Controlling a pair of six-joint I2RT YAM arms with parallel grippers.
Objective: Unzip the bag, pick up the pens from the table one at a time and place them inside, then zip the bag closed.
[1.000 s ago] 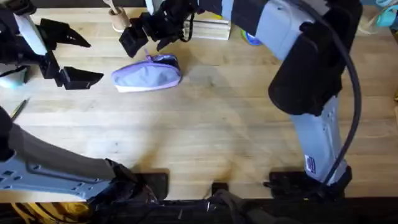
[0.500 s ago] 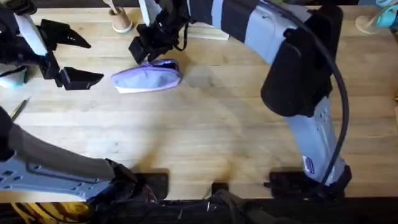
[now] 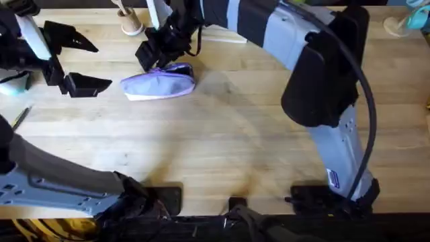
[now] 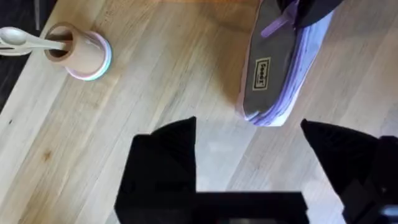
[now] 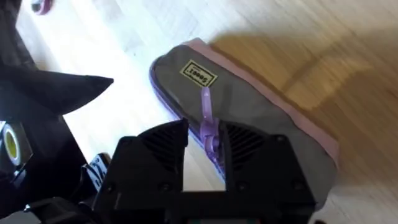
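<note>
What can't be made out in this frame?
- Whether the bag is zipped: overhead, the right end effector covers its top; in the right wrist view, its fingers flank the zipper pull.
- The pen: a thin sliver at the overhead's left edge.

You are looking at one piece of writing: a small yellow-edged label [image 5: 198, 74] sewn on the bag [image 5: 249, 118]. In the right wrist view it is sitting on the bag's grey face, just ahead of the right end effector [image 5: 205, 146], beyond the lavender zipper pull [image 5: 207, 118] lying between its fingers. The dark letters are showing upside down and are too small to be read with certainty. In the left wrist view the same label [image 4: 263, 72] is sitting on the bag ahead of the left end effector [image 4: 249, 140], turned sideways, its word again unreadable.
</note>
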